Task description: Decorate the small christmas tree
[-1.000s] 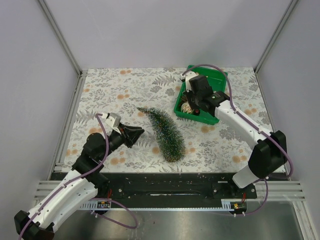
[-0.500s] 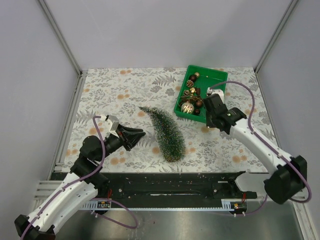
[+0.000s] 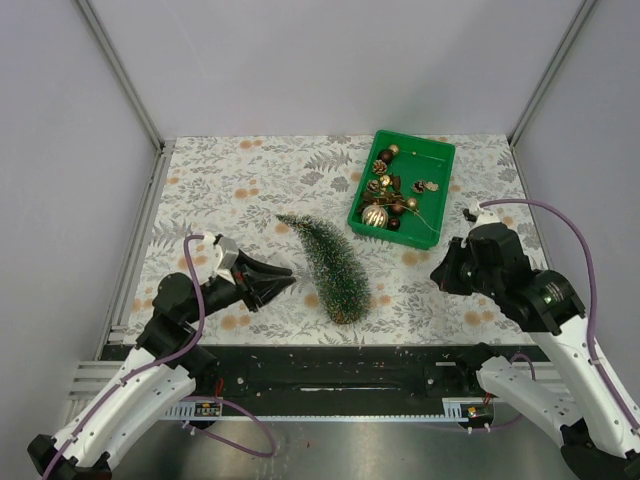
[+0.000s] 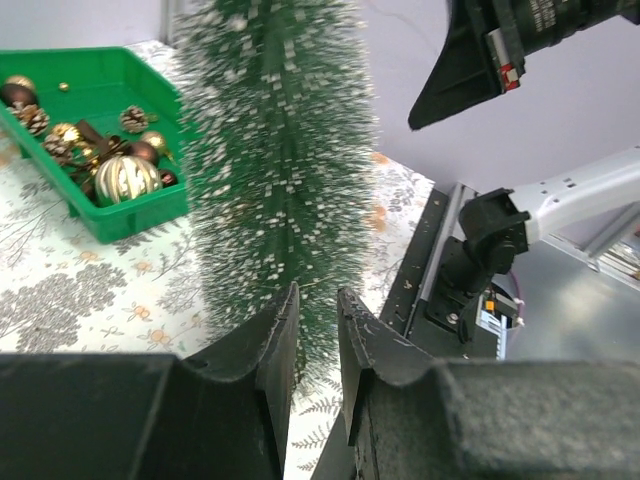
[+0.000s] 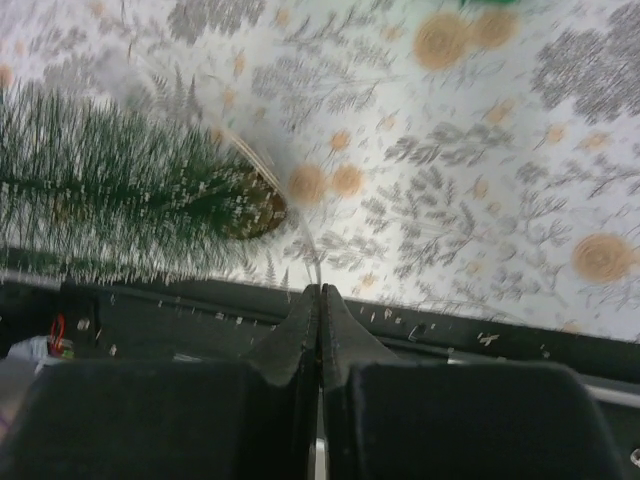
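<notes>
1. Top external view showed the small christmas tree (image 3: pixel 335 268) standing upright near the middle of the near edge of the tabletop (image 3: pixel 240 180). Its tip leaned to the left and its wooden base (image 5: pixel 255 210) stood on the tabletop.
2. Left tool (image 3: pixel 283 279) sat just beside the trunk on the left-edge side. Its jaws were at a narrow gap with nothing between them.
3. Right tool (image 3: pixel 440 272) hovered toward the right edge, well apart from the tree, with its jaws pressed together. A thin pale line ran from its tips in the wrist view, and I could not tell if it was pinched there.
4. Risk: a narrow gap would likely shove the bristles rather than straddle them, tipping the tree over.
5. Risk: a grip high on the springy bristles could slip while the tree was steadied, tipping it over.
6. Risk: the right arm could catch the green bin (image 3: pixel 432 160) of ornaments (image 3: pixel 385 200) at the far edge, right of centre.
7. Room: the far-left quarter lay open, while space was tight along the near edge.
</notes>
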`<state>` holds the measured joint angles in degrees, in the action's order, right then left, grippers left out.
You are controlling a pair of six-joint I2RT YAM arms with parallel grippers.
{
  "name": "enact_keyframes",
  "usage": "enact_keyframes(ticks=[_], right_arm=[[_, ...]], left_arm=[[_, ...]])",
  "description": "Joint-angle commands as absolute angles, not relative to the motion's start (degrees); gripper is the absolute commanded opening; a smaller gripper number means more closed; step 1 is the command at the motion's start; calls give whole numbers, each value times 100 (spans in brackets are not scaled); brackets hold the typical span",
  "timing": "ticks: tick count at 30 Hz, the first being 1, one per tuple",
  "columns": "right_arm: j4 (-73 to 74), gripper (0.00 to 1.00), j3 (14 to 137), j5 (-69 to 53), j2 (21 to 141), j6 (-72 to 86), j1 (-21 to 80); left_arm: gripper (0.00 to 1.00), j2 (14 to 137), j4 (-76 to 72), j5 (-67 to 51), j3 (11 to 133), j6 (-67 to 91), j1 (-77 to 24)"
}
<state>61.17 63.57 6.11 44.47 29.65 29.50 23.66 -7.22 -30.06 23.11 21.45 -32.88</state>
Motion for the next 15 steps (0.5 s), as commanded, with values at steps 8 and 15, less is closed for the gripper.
enact_keyframes(ticks=[8,15], right_arm=[[7945,0,6653,-1633,4026,2954,2927],[7095,0,6268,-4348,3762,2830,2927]], left_arm=[[27,2417,-1318,-3902,2690,2355,-3217],[39,2531,-1301,-4429,2637,2426,-3243]])
